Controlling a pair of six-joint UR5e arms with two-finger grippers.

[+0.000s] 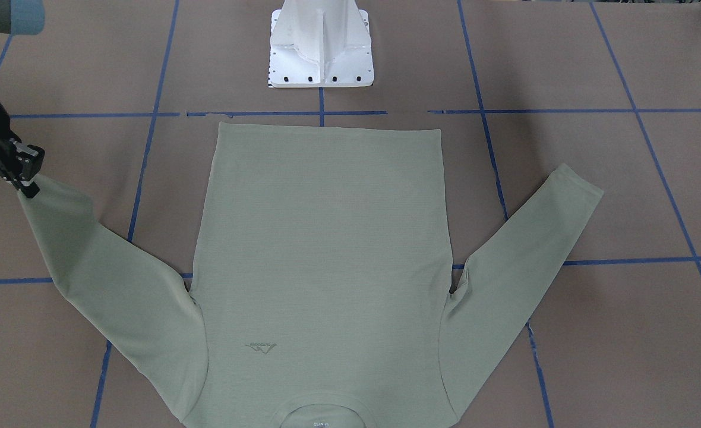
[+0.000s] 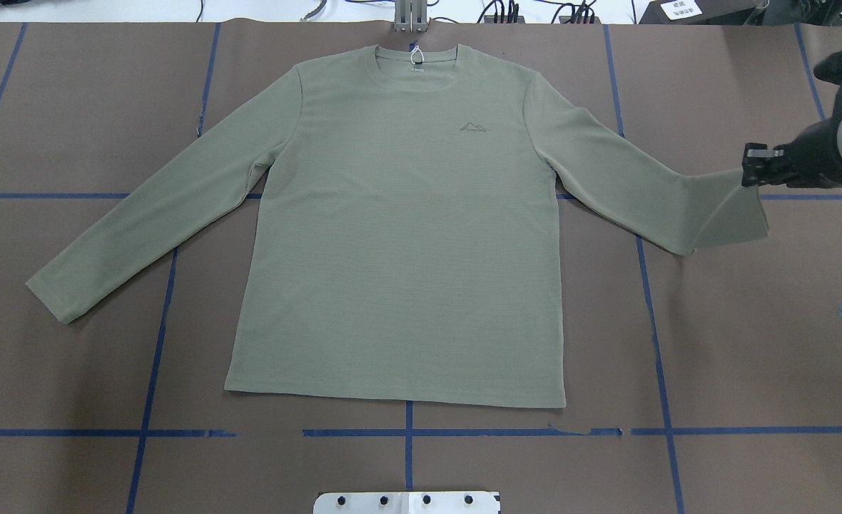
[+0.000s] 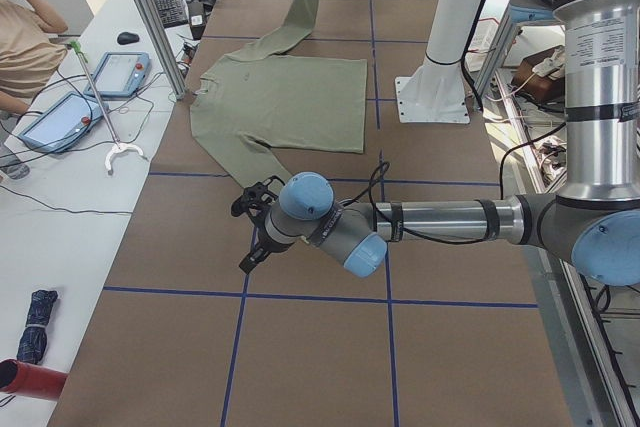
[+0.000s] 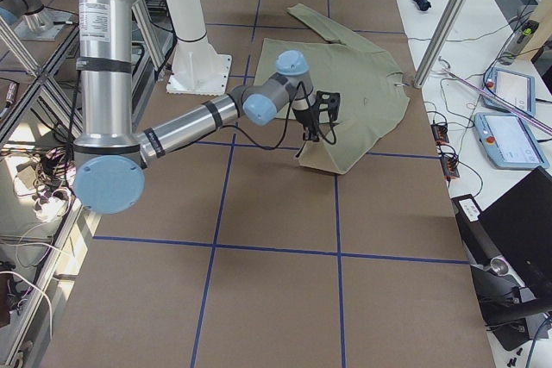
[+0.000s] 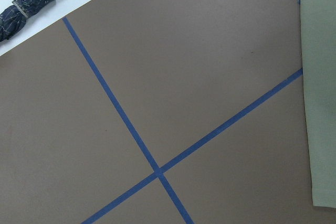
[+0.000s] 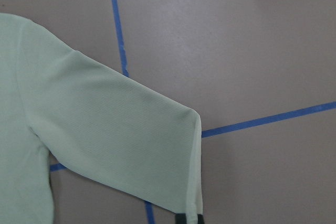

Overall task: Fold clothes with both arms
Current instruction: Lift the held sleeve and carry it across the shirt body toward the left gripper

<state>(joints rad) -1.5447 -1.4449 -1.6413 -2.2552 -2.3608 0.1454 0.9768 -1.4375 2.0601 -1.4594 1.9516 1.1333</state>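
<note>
You'll find the pale sage-green long-sleeved knit shirt (image 2: 399,235) spread flat, front up, mid-tabletop (image 2: 71,107). Its collar is at the edge far from the robot and its hem lies toward the white metal pedestal (image 1: 321,53). The black two-finger right hand (image 2: 751,170) is clamped on its side's sleeve cuff, holding it raised. The left hand (image 3: 256,232) seems to hover just beyond the other cuff; it is open and empty.

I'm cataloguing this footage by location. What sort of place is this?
Probably a robotics lab workcell: a blue tape grid on the table, a robot arm holding a shirt, and teach pendants on a side bench.
</note>
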